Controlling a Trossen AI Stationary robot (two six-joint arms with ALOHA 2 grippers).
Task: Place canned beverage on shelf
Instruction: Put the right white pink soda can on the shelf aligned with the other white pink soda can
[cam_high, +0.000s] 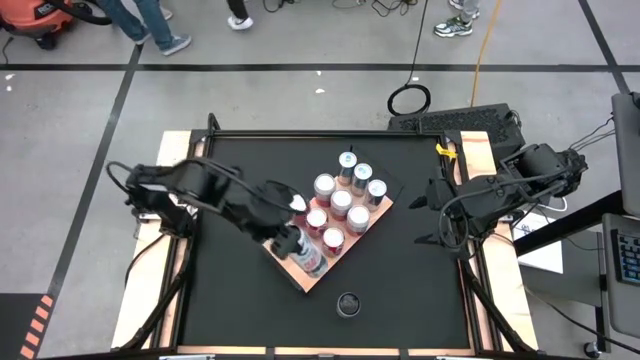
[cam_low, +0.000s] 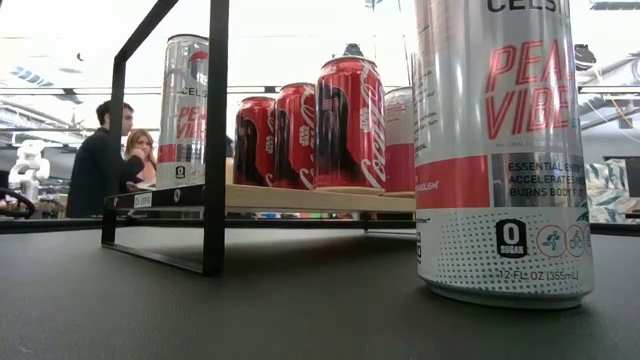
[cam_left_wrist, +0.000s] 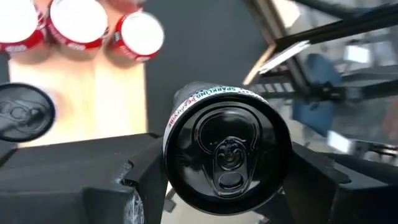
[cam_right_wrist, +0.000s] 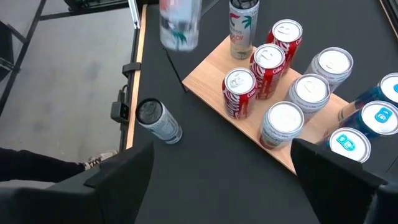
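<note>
The shelf (cam_high: 352, 240) is a light wooden board lying cornerwise at mid-table, with several upright cans in rows: red (cam_right_wrist: 267, 59), silver (cam_right_wrist: 309, 90) and blue (cam_right_wrist: 376, 115). A black-topped can (cam_right_wrist: 242, 25) stands on the board beside the red row. My left gripper (cam_high: 300, 245) is shut on another black-topped can (cam_left_wrist: 227, 146) over the shelf's near-left edge. One more can (cam_high: 347, 303) stands upright on the black tabletop near the front edge. My right gripper (cam_high: 425, 218) hangs open over the table's right side, to the right of the shelf. My left gripper pinches the can's side wall just below its top rim (cam_left_wrist: 169, 149) between the two fingers, one on each side. The fingers slant down from the table's left. The can (cam_high: 312, 258) is tilted, its top toward the wrist, and looks clear of the board.
The big can in the low view (cam_low: 500, 150) is the one on the tabletop. A black metal frame (cam_low: 215, 130) rises by the shelf's left end. Bare board (cam_left_wrist: 93, 99) lies between the held can and the red row. People stand beyond the table.
</note>
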